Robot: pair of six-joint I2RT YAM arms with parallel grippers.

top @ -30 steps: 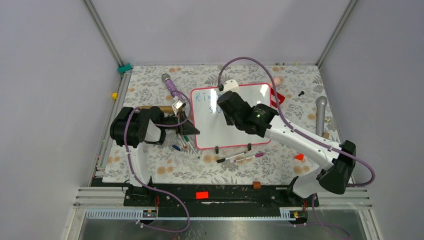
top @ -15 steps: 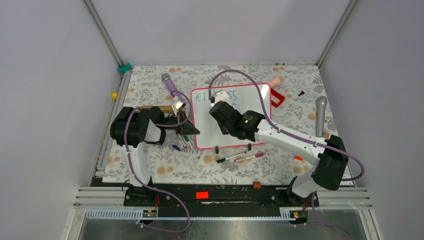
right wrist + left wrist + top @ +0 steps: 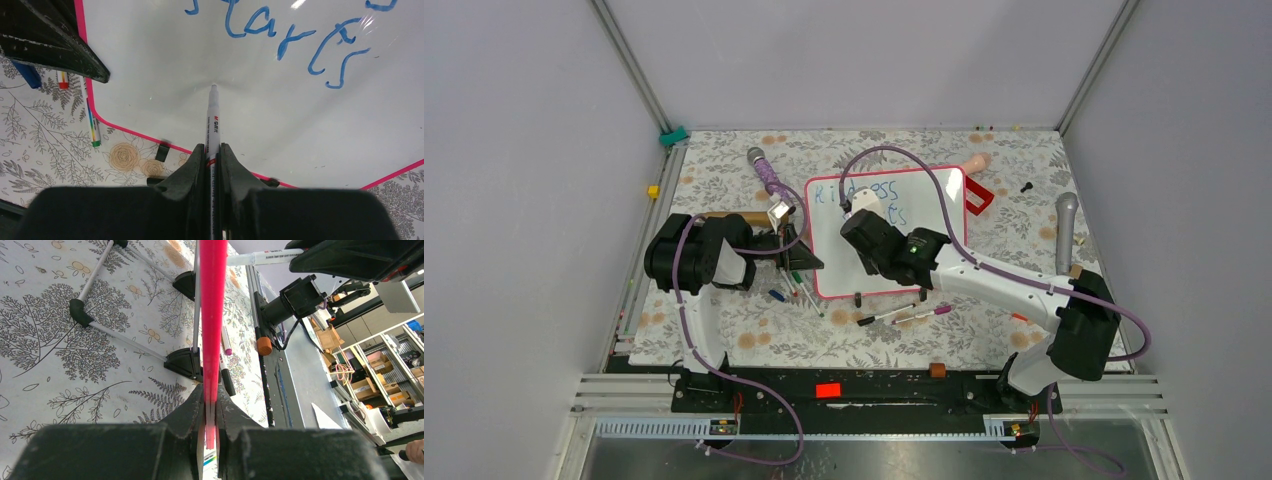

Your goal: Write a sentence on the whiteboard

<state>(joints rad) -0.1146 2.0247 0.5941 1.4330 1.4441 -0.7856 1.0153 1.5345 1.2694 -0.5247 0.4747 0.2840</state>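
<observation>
Right gripper (image 3: 212, 150) shifted left, marker (image 3: 213, 117) touching whiteboard (image 3: 280, 130)

One whiteboard (image 3: 836, 262), two pincers (image 3: 211, 399) (image 3: 212, 150), two microphones (image 3: 762, 168) (image 3: 1065, 228), two loose markers (image 3: 886, 317) (image 3: 922, 314) before it.

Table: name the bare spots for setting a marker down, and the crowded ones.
Free: the floral mat between the loose markers and its near edge, and the far strip behind the whiteboard. Crowded: pens by the left gripper.

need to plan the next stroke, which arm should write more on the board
Right. The right gripper is shut on the marker, tip at the board near the blue writing. The left gripper is clamped on the board's pink edge.
</observation>
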